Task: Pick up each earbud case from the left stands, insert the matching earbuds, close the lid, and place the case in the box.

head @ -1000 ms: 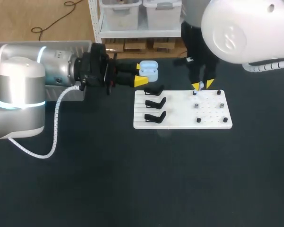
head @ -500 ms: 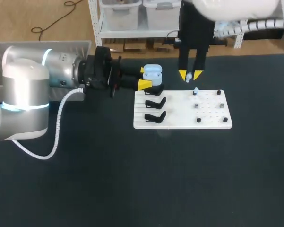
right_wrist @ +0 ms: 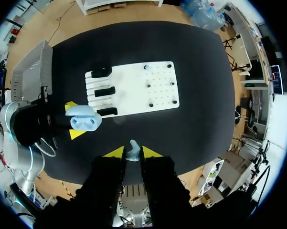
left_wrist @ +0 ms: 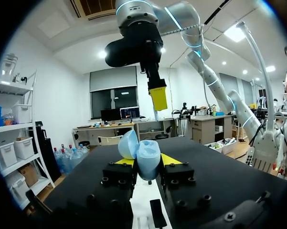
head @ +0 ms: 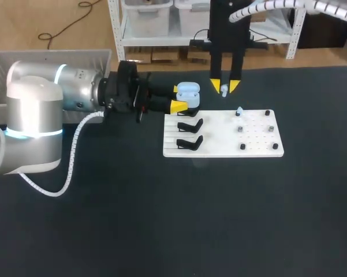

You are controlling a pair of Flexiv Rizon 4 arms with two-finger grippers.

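Matte black tabletop (head: 161,219): left end effector (head: 180,97) clamps rounded case (head: 188,90), right end effector (head: 225,86) pinches earbud (right_wrist: 132,150).

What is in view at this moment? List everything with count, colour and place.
earbud case: one, light blue, lid open, in the left gripper beside the far stand
held earbud: one, pale blue, in the right gripper
second earbud: one, pale, on a peg at the board's far edge
board: one, white, mid-table
stands: three, black, empty, on the board's left part
bare pegs: five, dark, on the board's right part
box: one, grey, far left
table: one, black
left gripper: yellow tips, shut on the earbud case
right gripper: yellow tips, shut on the held earbud, past the board's far edge
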